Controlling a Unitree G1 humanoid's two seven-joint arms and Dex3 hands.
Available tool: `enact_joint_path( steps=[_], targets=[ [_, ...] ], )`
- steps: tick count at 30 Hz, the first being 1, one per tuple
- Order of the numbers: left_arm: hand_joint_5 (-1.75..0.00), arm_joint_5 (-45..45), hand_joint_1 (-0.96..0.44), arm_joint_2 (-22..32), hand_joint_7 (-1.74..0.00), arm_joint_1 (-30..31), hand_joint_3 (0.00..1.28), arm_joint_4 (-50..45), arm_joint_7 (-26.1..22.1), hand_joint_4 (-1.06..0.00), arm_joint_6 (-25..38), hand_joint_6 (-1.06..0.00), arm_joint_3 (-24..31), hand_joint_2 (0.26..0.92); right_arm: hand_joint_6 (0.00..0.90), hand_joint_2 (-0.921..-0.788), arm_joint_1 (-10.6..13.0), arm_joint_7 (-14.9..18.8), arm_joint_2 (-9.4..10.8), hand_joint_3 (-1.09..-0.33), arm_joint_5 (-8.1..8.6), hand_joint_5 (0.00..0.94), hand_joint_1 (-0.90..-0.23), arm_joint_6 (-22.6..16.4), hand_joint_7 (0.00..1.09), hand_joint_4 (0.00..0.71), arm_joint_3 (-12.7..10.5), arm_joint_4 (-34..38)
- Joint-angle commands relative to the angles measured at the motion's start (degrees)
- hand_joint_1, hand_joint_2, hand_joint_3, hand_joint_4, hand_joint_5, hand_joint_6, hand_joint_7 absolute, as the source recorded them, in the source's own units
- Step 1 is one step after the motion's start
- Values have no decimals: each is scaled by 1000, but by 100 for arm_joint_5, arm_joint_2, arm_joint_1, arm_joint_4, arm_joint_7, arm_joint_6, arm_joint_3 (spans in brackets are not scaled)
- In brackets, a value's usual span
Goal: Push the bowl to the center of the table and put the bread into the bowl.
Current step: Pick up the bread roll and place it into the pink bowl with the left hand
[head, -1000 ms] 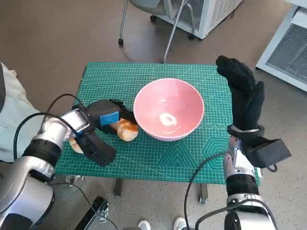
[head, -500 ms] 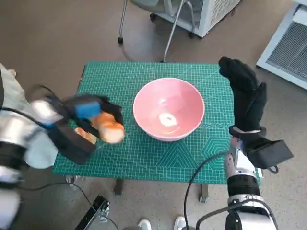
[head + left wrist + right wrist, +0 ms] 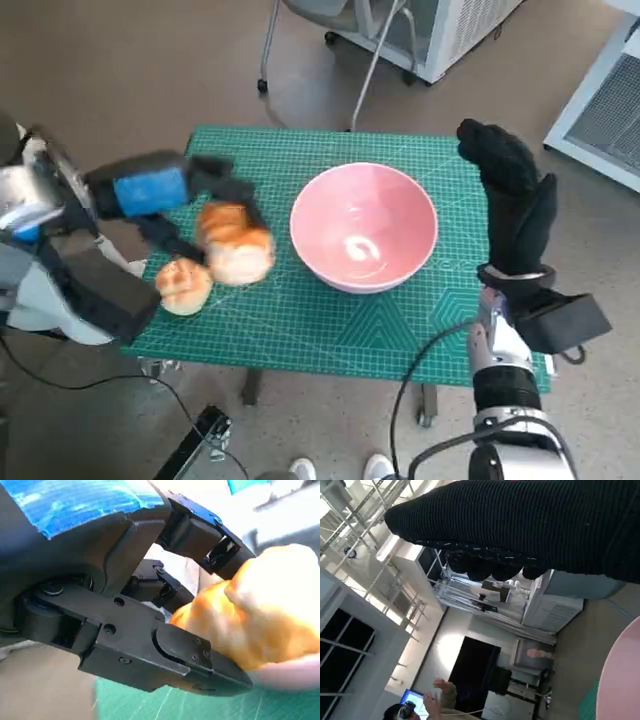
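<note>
No legible writing; left hand [image 3: 150, 192] grips bread [image 3: 236, 243] beside bowl [image 3: 364, 226].

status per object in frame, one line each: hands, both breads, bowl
left hand: holds the lifted bread, fingers round it
lifted bread: held by the left hand, beside the bowl, not in it
second bread: lying on the green mat, untouched
pink bowl: upright near the table's middle, no bread in it
right hand: raised beside the bowl, fingers extended, holding nothing
</note>
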Motion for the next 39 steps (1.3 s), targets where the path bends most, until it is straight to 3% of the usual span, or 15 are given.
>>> enact_joint_path(
  steps=[1, 9, 15, 23, 30, 32, 36, 37, 38, 39],
  targets=[
    [-1099, 319, 2, -612, -1143, -359, 55, 168, 320, -601, 68, -790, -30, 912, 76, -921, 152, -51, 55, -771, -24, 23, -560, 81, 790, 405, 30, -50],
    [-1160, 1681, -2, -1592, -1249, -1094, 110, 1743, 1670, -526, -178, -707, -752, 920, 48, -921, 201, -113, 50, -770, -145, 19, -564, 38, 780, 398, 88, -74],
    [-1178, 2216, -5, -2230, -1311, -1548, 146, 2829, 2158, -491, 41, -663, -1203, 921, 44, -921, 245, -139, 11, -778, -200, 16, -554, 1, 779, 395, 98, -64],
    [-1197, 2558, -5, -2769, -1337, -1794, 166, 3782, 2490, -470, 360, -640, -1629, 921, 46, -921, 322, -119, -11, -784, -152, 13, -552, -1, 776, 391, 78, -140],
    [-1232, 2601, -3, -2982, -1255, -1815, 142, 4276, 2568, -472, 469, -686, -1838, 921, 61, -921, 379, 6, -15, -776, 40, 12, -561, 77, 772, 392, 22, -190],
    [-1282, 2529, -2, -3043, -1237, -1785, 152, 4358, 2418, -460, 583, -667, -1820, 920, 69, -921, 389, 33, -17, -766, 88, 12, -569, 104, 770, 392, 19, -202],
    [-1430, 2498, -2, -3120, -1387, -1715, 277, 4400, 2089, -377, 894, -462, -1838, 921, 86, -921, 403, 70, -24, -752, 151, 12, -577, 145, 772, 393, 6, -219],
    [-1077, 2508, -28, -3125, -1115, -1704, 260, 4386, 2019, -327, 958, -392, -1851, 893, 91, -921, 407, 78, -25, -748, 159, 12, -578, 152, 772, 394, 1, -226],
    [-743, 2501, -43, -3127, -837, -1691, 210, 4361, 1878, -351, 1052, -402, -1854, 896, 94, -921, 410, 81, -20, -746, 162, 12, -579, 156, 773, 395, 2, -237],
    [-597, 2492, -48, -3127, -710, -1680, 181, 4337, 1776, -331, 1120, -393, -1855, 901, 94, -921, 412, 83, -16, -745, 164, 12, -579, 159, 772, 396, 3, -245]
  ],
)
